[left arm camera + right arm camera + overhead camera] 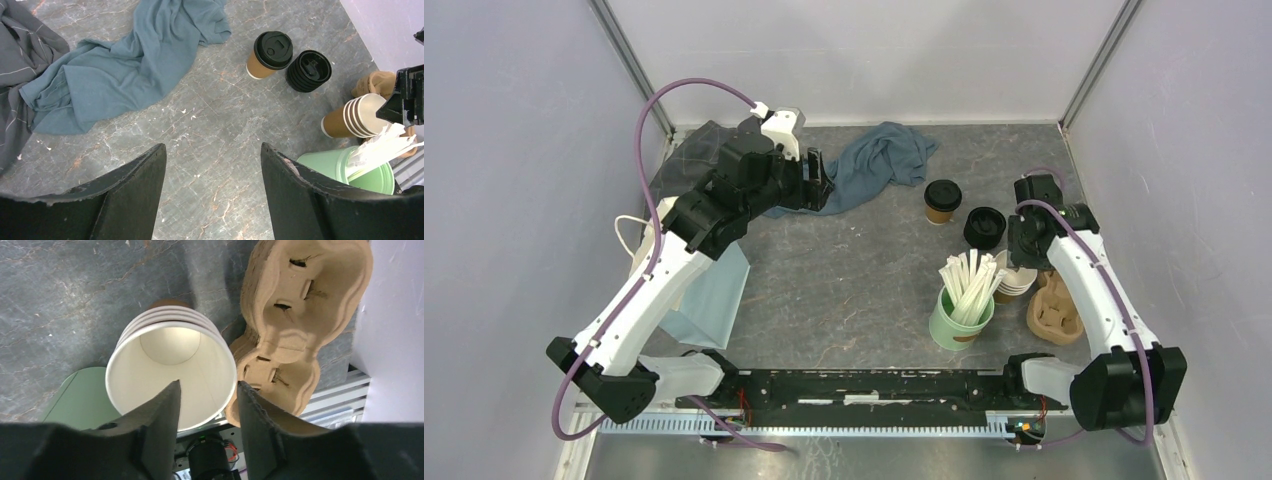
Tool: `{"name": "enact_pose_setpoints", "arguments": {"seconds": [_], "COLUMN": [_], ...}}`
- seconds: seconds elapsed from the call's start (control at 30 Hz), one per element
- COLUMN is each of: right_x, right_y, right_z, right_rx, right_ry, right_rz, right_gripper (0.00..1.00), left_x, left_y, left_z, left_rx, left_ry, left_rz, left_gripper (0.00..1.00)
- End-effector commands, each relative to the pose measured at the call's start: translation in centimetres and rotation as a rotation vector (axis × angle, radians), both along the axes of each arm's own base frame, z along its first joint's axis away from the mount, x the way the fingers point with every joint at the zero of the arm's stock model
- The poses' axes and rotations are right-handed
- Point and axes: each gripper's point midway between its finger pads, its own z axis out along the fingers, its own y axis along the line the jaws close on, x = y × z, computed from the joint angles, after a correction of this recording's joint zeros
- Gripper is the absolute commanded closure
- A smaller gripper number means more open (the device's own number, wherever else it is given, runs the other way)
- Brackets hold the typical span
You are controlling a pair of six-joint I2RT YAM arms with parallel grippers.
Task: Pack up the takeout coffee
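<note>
Nothing is packed yet. My left gripper (212, 150) is wide apart and holds nothing. The lidded coffee cup (270, 54) stands well to the right of it, beside a stack of black lids (308, 70). My right gripper (207, 387) is apart too, over the stack of lidless cups (170, 365). The cardboard cup carrier (300, 315) to its right has no cup in it.

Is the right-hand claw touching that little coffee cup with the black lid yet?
Apart. The top view shows the right gripper over the lidless cup stack, with the pile of black lids standing between it and the lidded coffee cup.
</note>
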Motion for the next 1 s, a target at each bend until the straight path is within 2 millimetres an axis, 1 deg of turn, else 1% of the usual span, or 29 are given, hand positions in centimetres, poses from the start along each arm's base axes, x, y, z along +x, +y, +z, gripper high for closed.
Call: {"name": "enact_pose_setpoints", "arguments": {"seconds": [0.0,0.07,0.23,0.3,0.67,0.77,0.87,0.97], "right_x": [1.1,0.9,0.9,1.0,0.8,0.5,0.7,0.9], "right_y": [-1.0,-1.2,-1.4,-1.4,-1.9,-2.2,-2.1,-2.1], "right_z": [0.2,0.0,-0.3,-0.1,1.0,0.5,0.0,-0.4], "right_rx": [-0.05,-0.062,-0.074,-0.074,-0.1,-0.116,-0.109,-0.109], "right_ry": [-0.043,-0.04,-0.042,-0.041,-0.076,-0.059,-0.059,-0.062], "right_rz": [-0.051,-0.06,-0.058,-0.057,-0.063,-0.063,-0.058,-0.059], "right_gripper": [0.54,0.58,0.61,0.63,0.62,0.62,0.63,0.65], "left_x": [0.4,0.4,0.5,0.6,0.5,0.5,0.5,0.4], "left_y": [0.5,0.7,0.7,0.6,0.6,0.6,0.6,0.7], "left_z": [1.6,1.7,1.6,1.5,1.5,1.7,1.8,1.9], "left_rx": [0.026,0.031,0.036,0.035,0.039,0.035,0.032,0.032], "left_ry": [-0.08,-0.082,-0.081,-0.078,-0.074,-0.077,-0.078,-0.082], "left_rz": [-0.007,0.0,0.005,0.001,0.003,0.001,0.0,0.001], "left_gripper": [0.24,0.24,0.24,0.23,0.23,0.23,0.23,0.23]}}
